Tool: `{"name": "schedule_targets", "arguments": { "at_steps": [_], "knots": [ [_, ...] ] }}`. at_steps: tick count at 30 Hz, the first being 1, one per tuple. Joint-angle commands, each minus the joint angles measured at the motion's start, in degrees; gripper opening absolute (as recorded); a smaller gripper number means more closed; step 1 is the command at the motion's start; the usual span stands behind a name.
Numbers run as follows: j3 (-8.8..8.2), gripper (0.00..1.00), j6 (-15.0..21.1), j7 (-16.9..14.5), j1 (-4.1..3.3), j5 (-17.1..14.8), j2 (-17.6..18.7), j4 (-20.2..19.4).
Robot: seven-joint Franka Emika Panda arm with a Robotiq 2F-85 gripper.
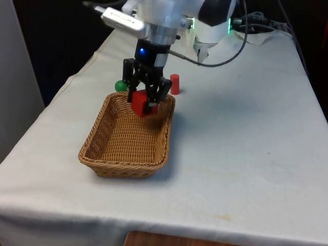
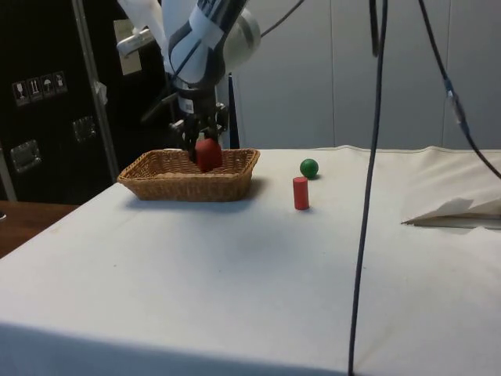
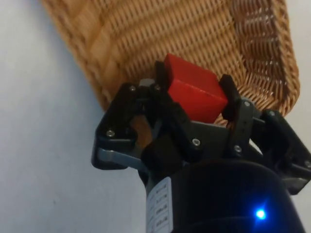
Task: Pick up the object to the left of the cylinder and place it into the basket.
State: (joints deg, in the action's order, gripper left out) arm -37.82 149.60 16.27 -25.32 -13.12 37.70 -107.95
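In the front view, the gripper (image 1: 146, 100) is clamped on a red block (image 1: 140, 103) and hangs over the far end of the wicker basket (image 1: 100, 141). The block sits above the basket's floor, close to the far rim, with most of the woven floor stretching towards the camera from it. Just beyond that rim stand a red cylinder (image 1: 175, 84) and, to the front view's left of it, a green ball (image 1: 120, 86). Both are on the cloth, outside the basket.

In the side view, the block (image 2: 207, 154) is at about rim height, its lower part dipping behind the basket's near wall (image 2: 188, 186). The cylinder (image 2: 300, 193) and ball (image 2: 309, 167) stand well apart from the basket.

In the wrist view, the two fingers (image 3: 232, 94) pinch the block (image 3: 194, 94) by opposite faces. Straight past it lies the basket's woven floor, with bare cloth off to one side. My judgement: the drop point lies directly below and slightly inward, so a short move towards the basket's middle before letting go would keep the block clear of the rim.
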Motion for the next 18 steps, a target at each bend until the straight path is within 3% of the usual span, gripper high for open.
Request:
{"name": "schedule_targets", "arguments": {
  "at_steps": [1,4,5,6,8,13,16,18],
  "knots": [
    [0.80,0.09,0.06,-0.92,1.09,-0.74,0.46,0.74],
    [0.06,0.09,-0.06,-2.98,1.66,-3.27,3.09,2.86],
    [-0.74,0.09,0.00,-2.12,0.46,-2.64,2.64,2.01],
    [0.06,0.09,-0.06,-2.98,1.66,-3.27,3.09,2.86],
    [-0.46,0.09,-0.11,-4.58,2.18,-5.39,5.16,4.58],
    [-1.32,0.09,-0.23,-7.16,2.64,-9.11,8.48,7.10],
    [-2.41,0.09,-0.06,-7.85,1.95,-10.77,9.97,7.73],
    [-2.01,0.09,-0.34,-8.19,2.12,-11.29,9.97,8.08]
  ]
}}
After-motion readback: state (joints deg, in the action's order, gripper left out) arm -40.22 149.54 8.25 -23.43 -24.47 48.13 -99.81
